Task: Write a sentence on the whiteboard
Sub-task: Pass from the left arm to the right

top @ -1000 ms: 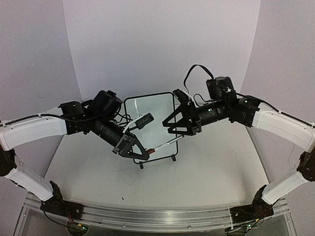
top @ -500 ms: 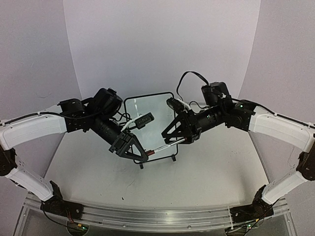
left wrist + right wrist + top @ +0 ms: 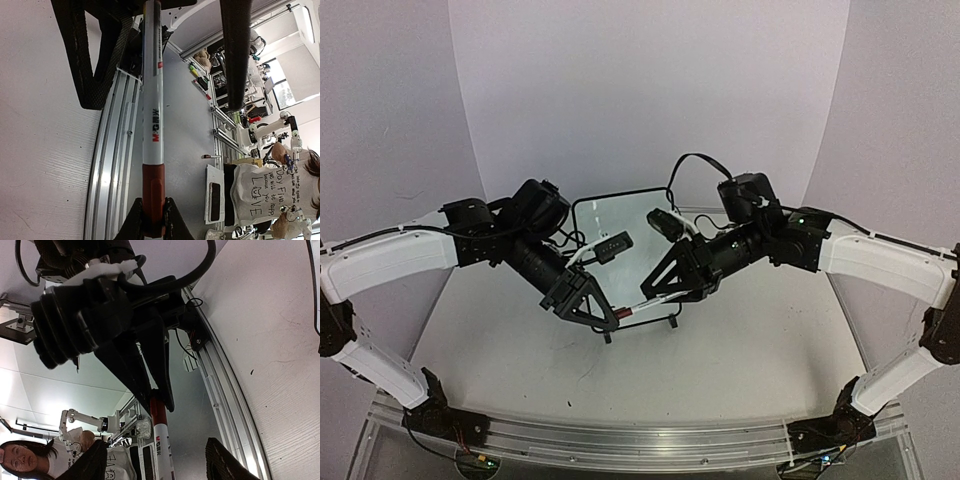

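Note:
The whiteboard [image 3: 620, 222] stands upright at the table's middle, behind both grippers; no sentence shows on its visible face. My left gripper [image 3: 607, 316] is shut on the red cap [image 3: 153, 190] of a white marker [image 3: 153, 100]. It holds the marker level in front of the board's lower edge. My right gripper [image 3: 670, 287] is open, with its fingers [image 3: 95, 465] on either side of the marker's white body [image 3: 163, 452] and not closed on it. In the right wrist view, the left gripper [image 3: 156, 396] pinches the red cap [image 3: 158, 410].
The board's two black feet [image 3: 608, 337] rest on the white table [image 3: 740, 350]. An aluminium rail [image 3: 620, 440] runs along the near edge. Purple backdrop walls [image 3: 650, 90] enclose the back and sides. A cable [image 3: 695, 160] loops above the right wrist.
My right arm has moved left and slightly down, bringing its open fingers along the marker toward the left gripper. The left gripper and marker have hardly moved.

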